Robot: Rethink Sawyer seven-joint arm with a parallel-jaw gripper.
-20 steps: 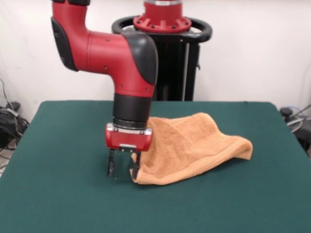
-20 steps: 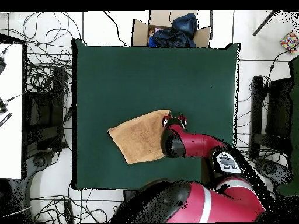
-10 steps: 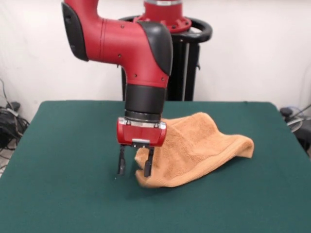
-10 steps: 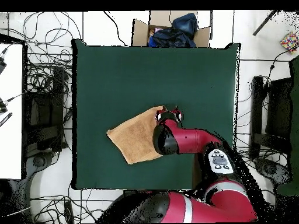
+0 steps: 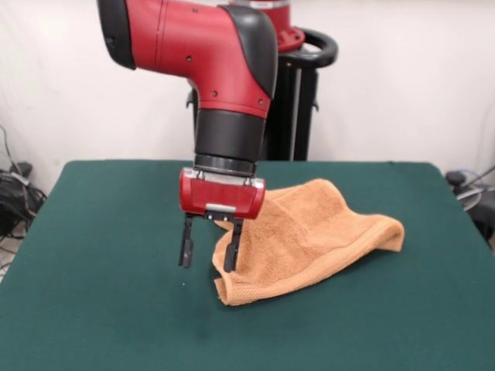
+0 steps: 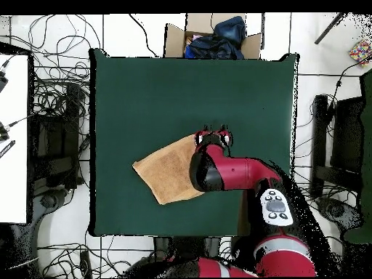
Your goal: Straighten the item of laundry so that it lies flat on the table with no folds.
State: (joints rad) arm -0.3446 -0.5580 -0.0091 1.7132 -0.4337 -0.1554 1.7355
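- Hanging above the green bench [image 5: 93, 309], the end effector [image 5: 209, 251] has its two dark fingers [image 5: 186, 243] spread apart, nothing held between them.
- One finger sits in front of the towel's [image 5: 317, 232] raised near edge; whether it touches the cloth cannot be told.
- The orange-tan towel lies near the bench's middle, humped and folded, with one corner drooping to the felt below the end effector.
- From overhead, the red arm [image 6: 240, 173] covers one side of the towel [image 6: 163, 174].
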